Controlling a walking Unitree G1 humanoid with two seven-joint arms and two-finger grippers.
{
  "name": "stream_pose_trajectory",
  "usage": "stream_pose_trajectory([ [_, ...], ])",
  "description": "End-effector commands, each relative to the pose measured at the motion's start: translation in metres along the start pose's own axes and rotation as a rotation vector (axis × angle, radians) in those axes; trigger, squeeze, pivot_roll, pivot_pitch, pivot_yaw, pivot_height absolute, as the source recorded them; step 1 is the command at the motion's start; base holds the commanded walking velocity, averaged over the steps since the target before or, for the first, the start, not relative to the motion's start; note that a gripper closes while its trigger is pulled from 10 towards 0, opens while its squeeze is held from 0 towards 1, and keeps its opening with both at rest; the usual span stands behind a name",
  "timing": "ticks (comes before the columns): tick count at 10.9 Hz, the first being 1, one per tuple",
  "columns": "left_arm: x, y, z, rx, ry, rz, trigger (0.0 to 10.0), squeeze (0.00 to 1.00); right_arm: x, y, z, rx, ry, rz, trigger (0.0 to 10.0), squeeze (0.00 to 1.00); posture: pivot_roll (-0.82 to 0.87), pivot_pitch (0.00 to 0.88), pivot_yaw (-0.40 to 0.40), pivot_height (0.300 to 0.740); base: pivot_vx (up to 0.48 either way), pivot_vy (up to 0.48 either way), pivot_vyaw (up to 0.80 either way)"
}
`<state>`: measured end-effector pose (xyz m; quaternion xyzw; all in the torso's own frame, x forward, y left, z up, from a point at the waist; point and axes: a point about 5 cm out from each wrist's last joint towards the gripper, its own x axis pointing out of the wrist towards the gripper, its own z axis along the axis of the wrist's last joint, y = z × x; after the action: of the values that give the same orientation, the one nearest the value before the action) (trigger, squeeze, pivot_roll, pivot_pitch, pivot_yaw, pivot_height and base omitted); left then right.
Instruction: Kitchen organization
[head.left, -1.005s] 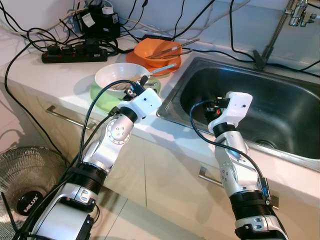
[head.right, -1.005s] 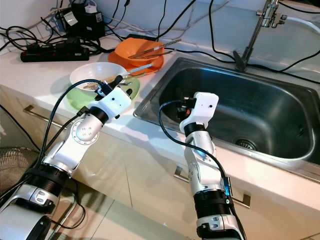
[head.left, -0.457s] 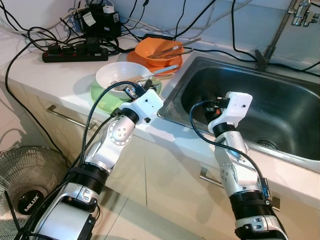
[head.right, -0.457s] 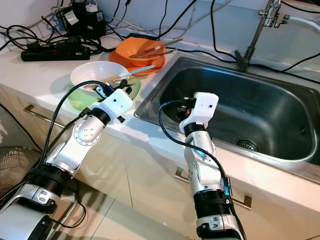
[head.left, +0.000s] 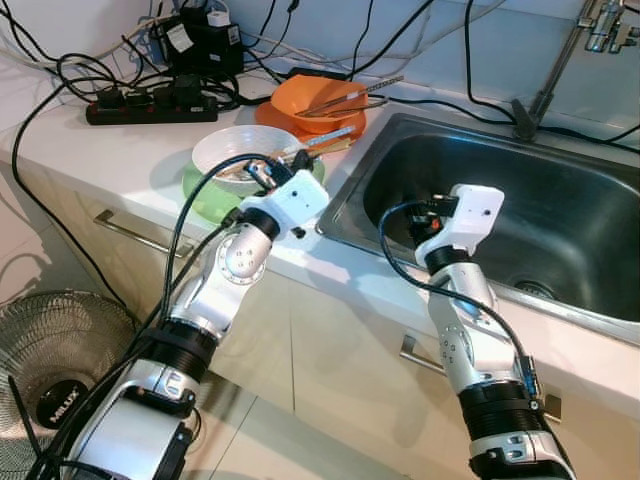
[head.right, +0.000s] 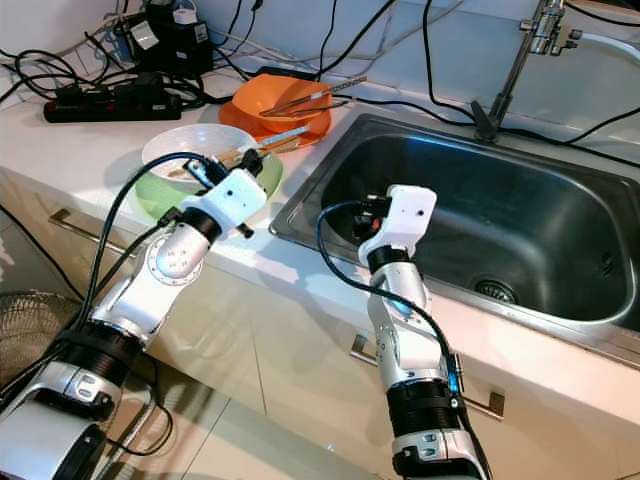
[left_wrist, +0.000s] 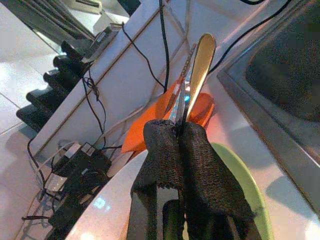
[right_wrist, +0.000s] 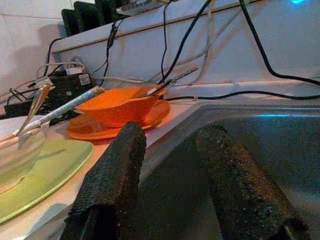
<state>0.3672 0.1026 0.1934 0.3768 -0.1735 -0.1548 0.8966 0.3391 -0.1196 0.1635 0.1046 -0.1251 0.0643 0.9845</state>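
Pinching a spoon (left_wrist: 199, 60) between closed fingers (left_wrist: 162, 150), left gripper (left_wrist: 180, 131); right gripper (right_wrist: 172, 145) open, empty

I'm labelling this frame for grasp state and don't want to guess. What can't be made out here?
- Left gripper: shut on utensils in the left wrist view; its fingers hide how many, and their lower ends.
- White bowl: in the head views the left arm and cable cover part of its inside.
- Faucet: top cut off by the picture edge.
- Sink: near inner wall hidden behind the right gripper.
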Motion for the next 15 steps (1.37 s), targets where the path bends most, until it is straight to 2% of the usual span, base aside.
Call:
stream_pose_trajectory([
  [1, 0.003, 0.004, 0.008, 0.014, -0.038, 0.01, 10.0, 0.0, 0.003, 0.0, 0.003, -0.005, -0.014, -0.004, 10.0, 0.0, 0.16, 0.014, 0.002, 0.74, 0.0, 0.0, 0.0],
  [5, 0.004, 0.022, 0.022, 0.027, -0.062, 0.034, 10.0, 0.0, 0.004, 0.001, 0.003, -0.004, -0.014, 0.001, 10.0, 0.0, 0.16, 0.013, 0.001, 0.74, 0.0, 0.0, 0.0],
  [7, 0.001, 0.036, 0.031, 0.046, -0.074, 0.055, 10.0, 0.0, 0.004, 0.0, 0.003, -0.005, -0.013, 0.0, 10.0, 0.0, 0.17, 0.014, -0.003, 0.74, 0.0, 0.0, 0.0],
  [9, 0.003, 0.053, 0.05, 0.065, -0.117, 0.092, 10.0, 0.0, 0.005, 0.001, 0.003, -0.002, -0.013, 0.007, 10.0, 0.0, 0.17, 0.009, -0.007, 0.74, 0.0, 0.0, 0.0],
  [10, 0.003, 0.056, 0.054, 0.04, -0.123, 0.096, 10.0, 0.0, 0.006, 0.002, 0.003, -0.002, -0.012, 0.009, 10.0, 0.0, 0.17, 0.008, -0.008, 0.74, 0.0, 0.0, 0.0],
  [12, 0.003, 0.053, 0.055, -0.164, -0.117, 0.066, 10.0, 0.0, 0.007, 0.002, 0.003, -0.003, -0.011, 0.015, 10.0, 0.0, 0.17, 0.005, -0.008, 0.74, 0.0, 0.0, 0.0],
  [14, -0.001, 0.043, 0.05, -0.27, -0.089, -0.005, 10.0, 0.0, 0.007, 0.003, 0.003, -0.004, -0.01, 0.024, 10.0, 0.0, 0.17, 0.006, -0.009, 0.74, 0.0, 0.0, 0.0],
  [15, -0.002, 0.045, 0.053, -0.305, -0.103, -0.006, 10.0, 0.0, 0.007, 0.004, 0.002, -0.004, -0.009, 0.027, 10.0, 0.0, 0.17, 0.006, -0.01, 0.74, 0.0, 0.0, 0.0],
])
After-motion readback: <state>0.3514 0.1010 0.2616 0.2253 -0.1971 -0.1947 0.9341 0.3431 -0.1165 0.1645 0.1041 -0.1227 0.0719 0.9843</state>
